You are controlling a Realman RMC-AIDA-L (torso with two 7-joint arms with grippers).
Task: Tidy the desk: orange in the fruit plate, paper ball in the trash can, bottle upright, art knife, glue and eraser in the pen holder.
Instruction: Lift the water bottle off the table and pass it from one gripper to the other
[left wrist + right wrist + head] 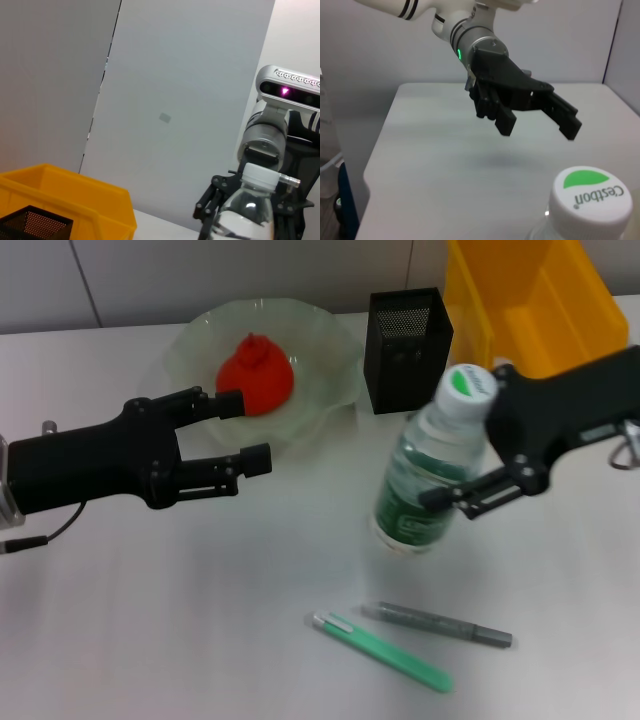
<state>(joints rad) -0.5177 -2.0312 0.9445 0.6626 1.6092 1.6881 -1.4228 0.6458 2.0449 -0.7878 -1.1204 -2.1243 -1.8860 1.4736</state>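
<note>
The clear water bottle (425, 480) with a white and green cap is held a little tilted above mid-table. My right gripper (450, 475) is shut on it, one finger across its front and the other behind it. In the left wrist view the bottle (248, 200) sits between those fingers (206, 210). The orange (256, 376) lies in the pale green fruit plate (195, 335). My left gripper (245, 430) hovers open and empty just in front of the plate, and shows open in the right wrist view (540, 125). A green art knife (385, 650) and a grey glue stick (437, 624) lie near the front. Paper ball and eraser are out of view.
The black mesh pen holder (407, 335) stands behind the bottle, beside the plate. A yellow bin (535, 300) sits at the back right, also seen in the left wrist view (65, 200). The bottle cap (592, 200) fills the near corner of the right wrist view.
</note>
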